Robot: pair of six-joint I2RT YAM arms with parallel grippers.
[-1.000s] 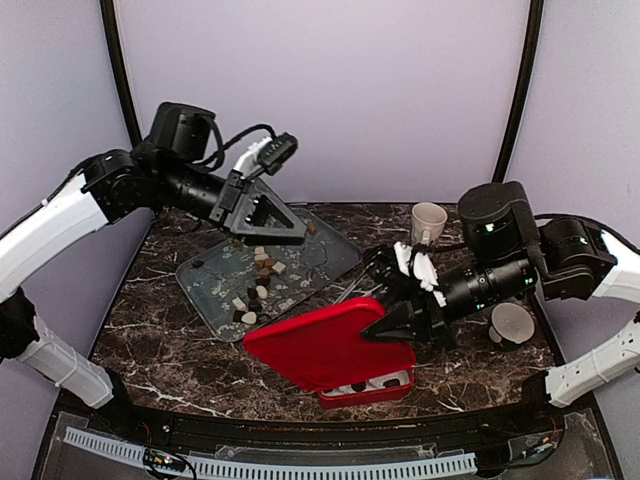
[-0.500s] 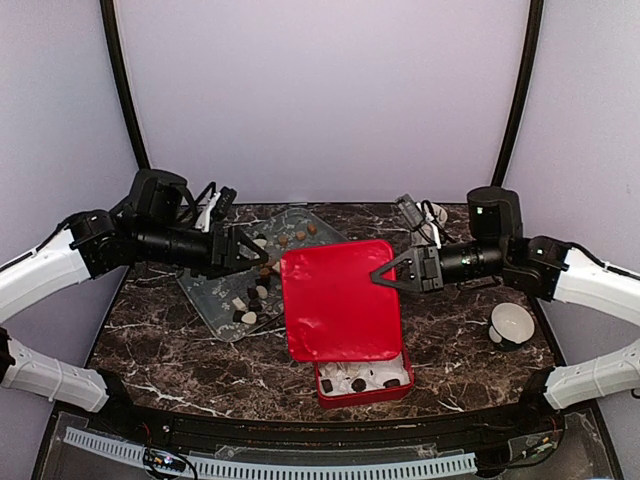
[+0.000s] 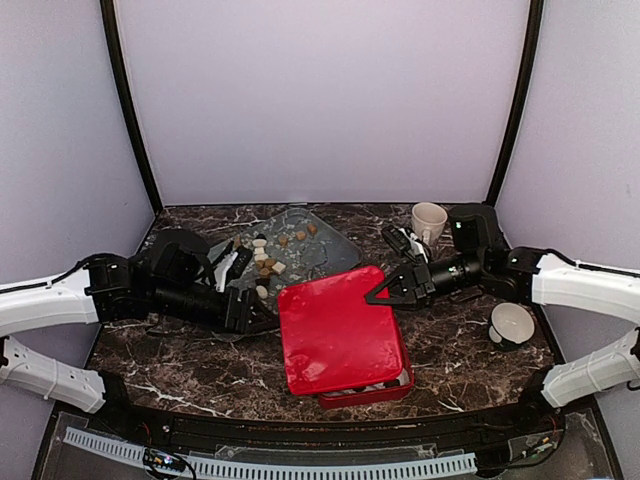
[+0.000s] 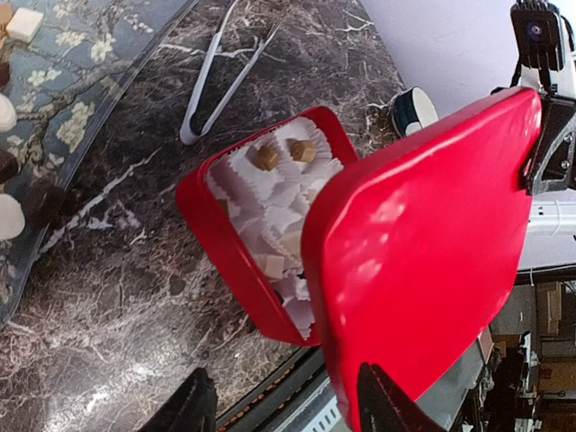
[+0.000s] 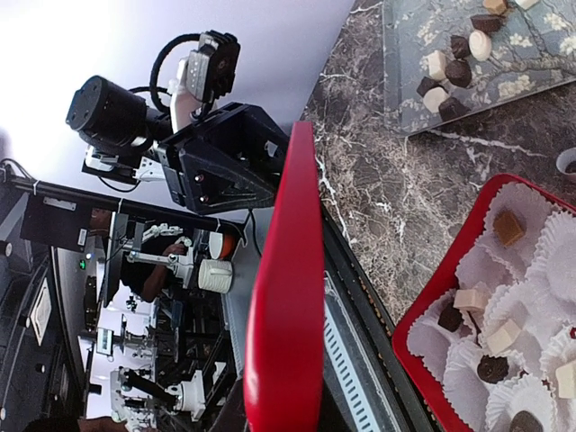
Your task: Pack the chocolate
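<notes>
Two edges needed care in this step, which I judged to be closing the box: the lid (image 3: pixel 335 335) had to come down level and square over the tin (image 3: pixel 365 396), its rim seating all round without crushing the paper cups (image 4: pixel 286 193) or the pieces in them. The left arm lay low, stretched across the table (image 3: pixel 160 350). The left gripper (image 3: pixel 243 308) sat at the lid's nine o'clock edge, fingers spread apart and holding nothing, a fair place from which to steady that side. Loose chocolate (image 3: pixel 268 258) lay on the glass tray (image 3: pixel 330 250) at about eleven o'clock from the tin and apart from it. More sat in the paper cups inside the tin, so the packing looked only partly done. The lid hung tilted over the tin, hiding most of it from above but not seated. The right arm reached in low from three o'clock, and the right gripper (image 3: pixel 383 290) was clamped on the lid's two o'clock corner, carrying it. A mug (image 3: pixel 428 221) stood at one o'clock from that gripper and a cup (image 3: pixel 512 323) at four o'clock, both clear of the lid's way down.
</notes>
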